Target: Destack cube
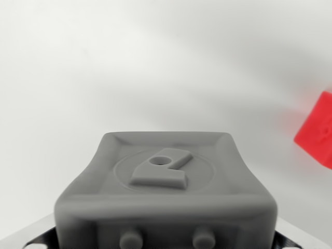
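A red cube (317, 129) shows at the wrist view's right edge, blurred and cut off by the frame, resting on a white surface. Whether another cube sits under or on it I cannot tell. My gripper (166, 155) fills the lower middle as a large grey moulded block with a round embossed logo. It is well to the left of the cube and apart from it. The fingertips and any gap between them are hidden, and nothing is visibly held.
A plain white surface (129, 67) spreads across the view. Bits of black and white hardware (36, 238) peek out at the bottom corners beside the grey block.
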Controlling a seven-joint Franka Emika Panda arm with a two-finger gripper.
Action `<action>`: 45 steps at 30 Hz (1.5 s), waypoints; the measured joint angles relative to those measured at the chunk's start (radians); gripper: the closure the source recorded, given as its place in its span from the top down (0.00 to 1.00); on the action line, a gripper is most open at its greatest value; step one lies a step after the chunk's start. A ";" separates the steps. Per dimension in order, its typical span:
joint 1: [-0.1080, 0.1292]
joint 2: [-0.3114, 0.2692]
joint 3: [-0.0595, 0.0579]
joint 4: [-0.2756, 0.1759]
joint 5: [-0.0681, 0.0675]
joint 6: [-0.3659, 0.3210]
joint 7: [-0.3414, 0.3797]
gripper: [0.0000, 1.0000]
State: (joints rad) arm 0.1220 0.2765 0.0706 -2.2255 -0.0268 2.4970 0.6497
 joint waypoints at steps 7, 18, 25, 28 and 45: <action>0.018 0.008 0.007 -0.004 -0.004 0.012 -0.006 0.00; 0.046 0.019 0.015 -0.009 -0.010 0.028 -0.016 0.00; 0.065 0.029 0.019 -0.010 -0.014 0.037 -0.022 0.00; 0.073 0.033 0.021 -0.010 -0.016 0.041 -0.025 0.00; 0.118 0.056 0.030 -0.010 -0.026 0.064 -0.037 0.00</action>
State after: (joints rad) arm 0.2399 0.3325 0.1006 -2.2360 -0.0532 2.5614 0.6125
